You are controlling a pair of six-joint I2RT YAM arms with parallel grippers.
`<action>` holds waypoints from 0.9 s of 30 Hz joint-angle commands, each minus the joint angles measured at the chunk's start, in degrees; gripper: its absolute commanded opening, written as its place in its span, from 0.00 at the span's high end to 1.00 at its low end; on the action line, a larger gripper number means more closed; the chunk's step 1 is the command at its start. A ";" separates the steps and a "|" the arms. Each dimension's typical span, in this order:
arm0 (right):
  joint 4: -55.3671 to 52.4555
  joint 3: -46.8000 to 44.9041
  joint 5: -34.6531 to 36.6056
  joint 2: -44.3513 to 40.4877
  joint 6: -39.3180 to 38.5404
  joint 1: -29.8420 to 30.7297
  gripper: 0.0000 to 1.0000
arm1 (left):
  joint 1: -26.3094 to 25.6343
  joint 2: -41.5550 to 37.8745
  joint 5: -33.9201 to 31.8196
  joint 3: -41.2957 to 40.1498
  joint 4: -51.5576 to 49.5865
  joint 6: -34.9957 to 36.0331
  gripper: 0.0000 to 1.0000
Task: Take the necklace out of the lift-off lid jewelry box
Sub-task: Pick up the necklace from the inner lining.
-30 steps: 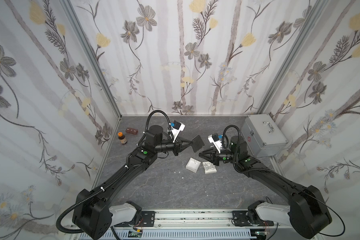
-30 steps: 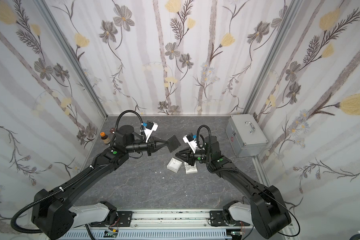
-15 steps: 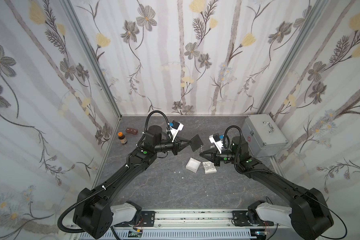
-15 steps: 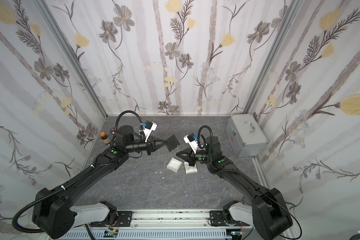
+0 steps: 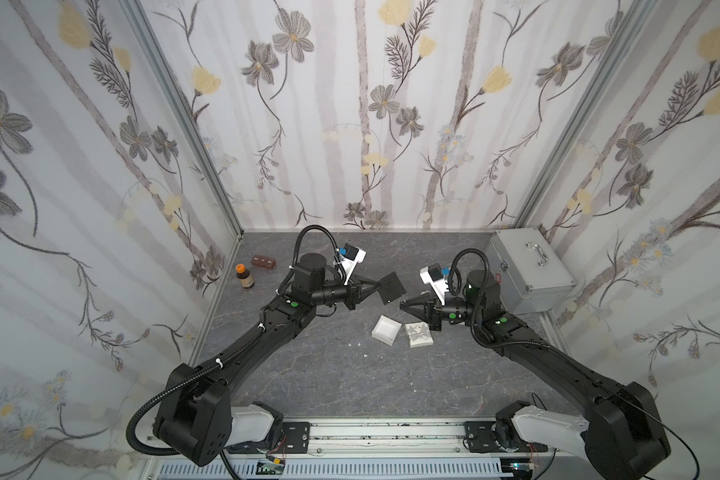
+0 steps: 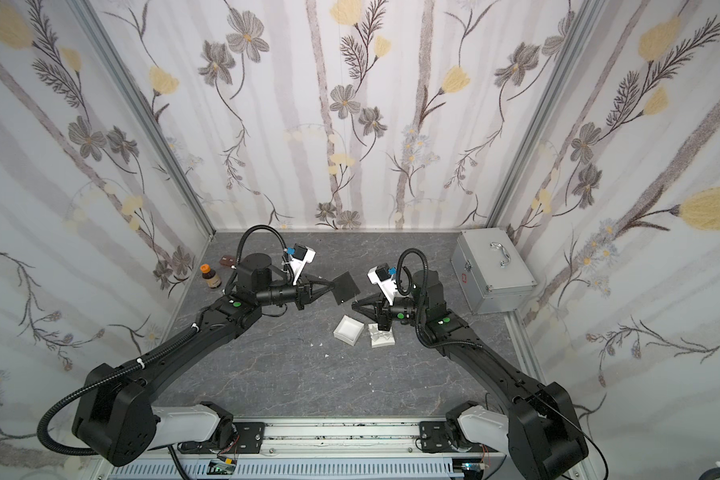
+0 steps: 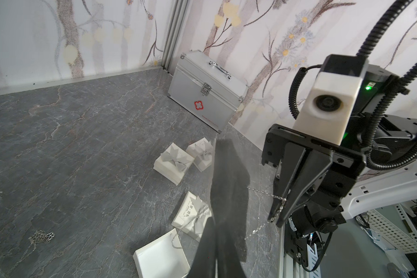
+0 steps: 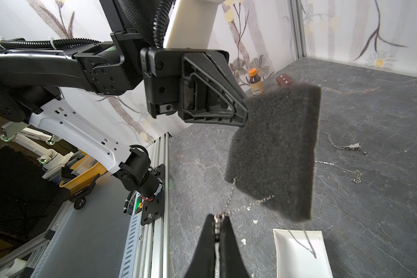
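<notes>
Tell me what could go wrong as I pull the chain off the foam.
1. The necklace chain is threaded into the foam pad at its edge; a hard pull by the right gripper could snap it.
2. The left gripper grips only the pad's corner, so the pad may slip out.
3. The right pinch sits at the very fingertips; the chain may slide free.

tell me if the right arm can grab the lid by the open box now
Probably not: the right end effector is shut on the necklace chain, strung to the foam pad. The lid lies nearby, uncovered.
</notes>
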 commanded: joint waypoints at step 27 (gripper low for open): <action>-4.68 7.17 2.77 7.19 -3.29 -0.02 0.98 | 8.63 -3.03 -30.94 -9.00 10.67 -14.93 1.00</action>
